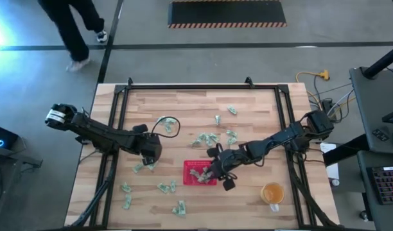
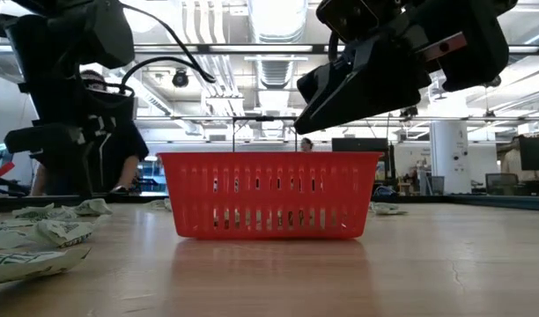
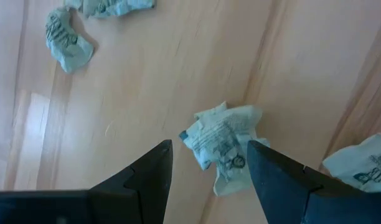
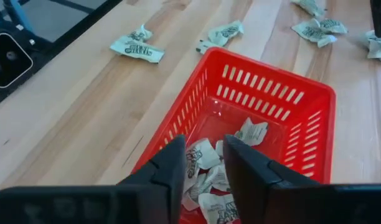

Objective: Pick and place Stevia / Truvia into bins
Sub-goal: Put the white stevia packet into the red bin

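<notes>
Hovering over the red tray (image 1: 195,168) at lower centre of the high view, the right gripper (image 4: 202,163) has its fingers slightly parted with nothing between them, poised as if a sachet is being dropped. Several sachets (image 4: 206,177) lie loose in the tray, overlapping and turned every which way, so no shared long axis shows.

The left gripper (image 3: 209,165), left of centre in the high view, is about half open and points down at a crumpled sachet (image 3: 223,144) on the table (image 1: 261,122), one finger either side, probably lined up for a grasp. That sachet runs from between the fingers away up the wrist frame, bent out of flat.

More sachets (image 1: 212,138) lie scattered above and below the tray.
</notes>
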Robot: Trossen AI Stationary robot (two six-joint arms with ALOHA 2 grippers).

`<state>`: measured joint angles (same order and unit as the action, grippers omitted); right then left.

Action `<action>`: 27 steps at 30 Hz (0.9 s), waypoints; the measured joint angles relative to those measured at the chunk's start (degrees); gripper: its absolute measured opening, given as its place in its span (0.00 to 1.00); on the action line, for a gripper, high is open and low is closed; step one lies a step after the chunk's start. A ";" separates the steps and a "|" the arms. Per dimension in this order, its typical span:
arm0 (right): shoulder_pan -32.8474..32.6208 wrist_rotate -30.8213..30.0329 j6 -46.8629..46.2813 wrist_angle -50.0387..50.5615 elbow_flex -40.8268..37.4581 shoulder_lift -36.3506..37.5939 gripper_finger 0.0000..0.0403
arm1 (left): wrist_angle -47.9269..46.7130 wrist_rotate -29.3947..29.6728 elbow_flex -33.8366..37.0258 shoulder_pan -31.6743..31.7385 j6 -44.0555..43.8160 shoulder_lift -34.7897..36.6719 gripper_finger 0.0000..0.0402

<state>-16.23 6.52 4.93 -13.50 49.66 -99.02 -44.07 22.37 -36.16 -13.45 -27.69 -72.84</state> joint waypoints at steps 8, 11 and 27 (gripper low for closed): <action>0.00 0.04 0.13 1.40 0.18 0.68 0.33 | 7.14 -1.42 2.87 1.05 5.62 0.00 0.47; 0.00 0.03 0.15 2.64 0.35 1.17 0.34 | 7.16 -2.36 3.13 1.75 5.63 0.01 0.47; 0.00 0.00 0.17 4.35 0.44 2.14 0.29 | 6.97 -7.77 3.57 3.72 7.13 0.15 0.03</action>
<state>-16.23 6.52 5.11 -9.15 50.11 -96.88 -37.10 14.60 -32.60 -9.73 -20.56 -72.69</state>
